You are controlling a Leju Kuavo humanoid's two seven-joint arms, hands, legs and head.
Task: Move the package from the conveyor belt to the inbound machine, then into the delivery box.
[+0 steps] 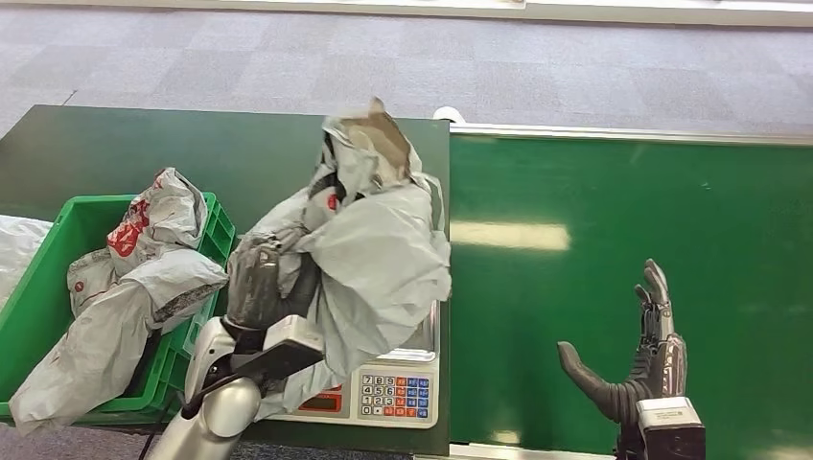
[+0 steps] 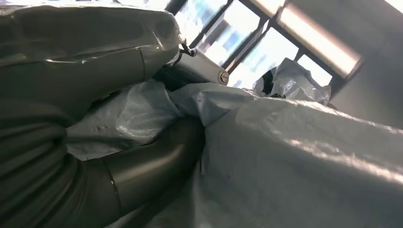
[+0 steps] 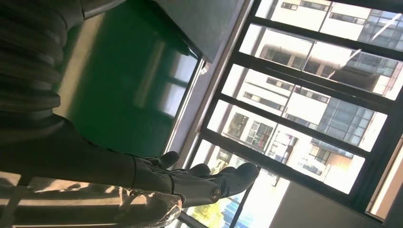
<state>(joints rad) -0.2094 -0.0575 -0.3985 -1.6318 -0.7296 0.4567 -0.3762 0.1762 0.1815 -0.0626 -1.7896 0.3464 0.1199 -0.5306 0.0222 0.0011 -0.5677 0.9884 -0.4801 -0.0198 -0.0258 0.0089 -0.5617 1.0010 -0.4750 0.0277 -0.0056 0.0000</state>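
Observation:
A crumpled grey plastic package (image 1: pixel 379 244) hangs above the white scale with a keypad (image 1: pixel 393 391), which is the inbound machine. My left hand (image 1: pixel 264 283) grips the package's left side, its fingers sunk into the folds. In the left wrist view the grey package (image 2: pixel 294 156) lies against the thumb (image 2: pixel 152 164). The green delivery box (image 1: pixel 43 287) stands to the left with other grey packages (image 1: pixel 144 278) in it. My right hand (image 1: pixel 638 359) stands open and upright over the green conveyor belt (image 1: pixel 623 249), holding nothing. Its dark fingers (image 3: pixel 209 180) are spread.
The scale sits on a dark green table (image 1: pixel 192 153) beside the belt's left end. A white bag (image 1: pixel 17 244) lies at the far left beyond the box. Grey carpet floor (image 1: pixel 383 57) runs behind the table and belt.

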